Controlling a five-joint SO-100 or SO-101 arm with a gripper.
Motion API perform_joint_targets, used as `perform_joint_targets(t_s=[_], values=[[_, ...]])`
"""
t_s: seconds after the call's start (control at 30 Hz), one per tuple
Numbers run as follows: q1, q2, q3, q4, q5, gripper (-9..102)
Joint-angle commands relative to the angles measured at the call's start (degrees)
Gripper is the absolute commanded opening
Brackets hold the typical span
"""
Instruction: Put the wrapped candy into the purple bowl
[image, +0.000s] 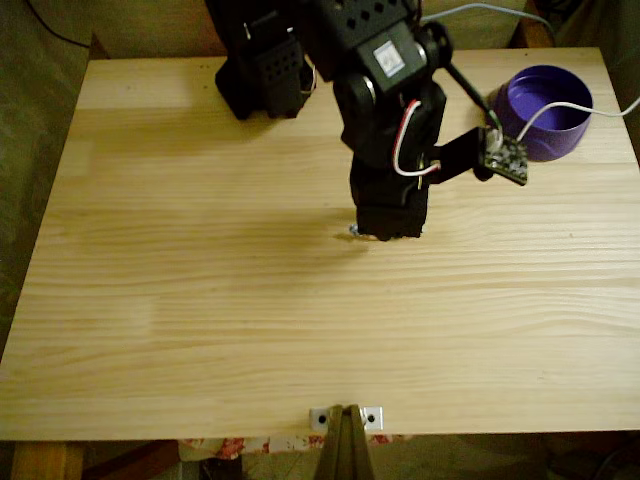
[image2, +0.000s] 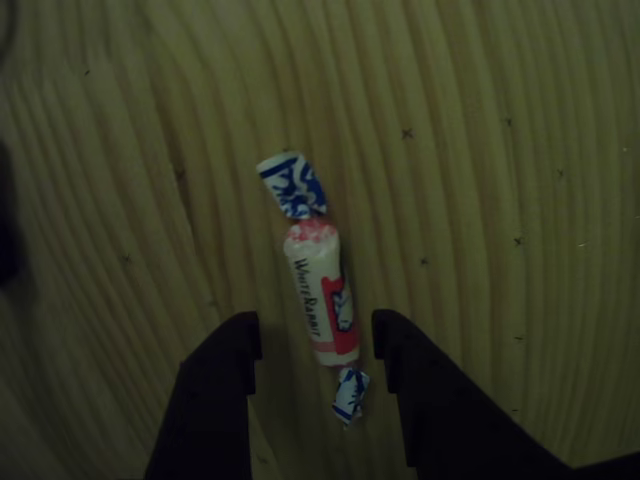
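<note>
Barely begun, the open fingers (image2: 315, 345) straddle the candy (image2: 318, 295) lying on the counter (image2: 480, 150), ungripped, with the purple bowl (image: 546, 112) well apart.

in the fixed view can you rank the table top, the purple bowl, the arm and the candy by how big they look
1. table top
2. arm, though it stands nearer the camera, which inflates it
3. purple bowl
4. wrapped candy, just a speck at the hand
</note>
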Motion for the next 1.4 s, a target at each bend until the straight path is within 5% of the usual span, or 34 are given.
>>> perform_joint_targets(t_s=[0.0,0.63,1.0,1.37], values=[[0.79,0.44,-0.18,-1.49,-0.09,22],[-0.26,-0.35,5.10,-8.35,1.41,20],[-0.44,-0.79,7.38,-11.69,1.85,-2],[1.49,14.06,-2.55,2.72,13.45,-2]])
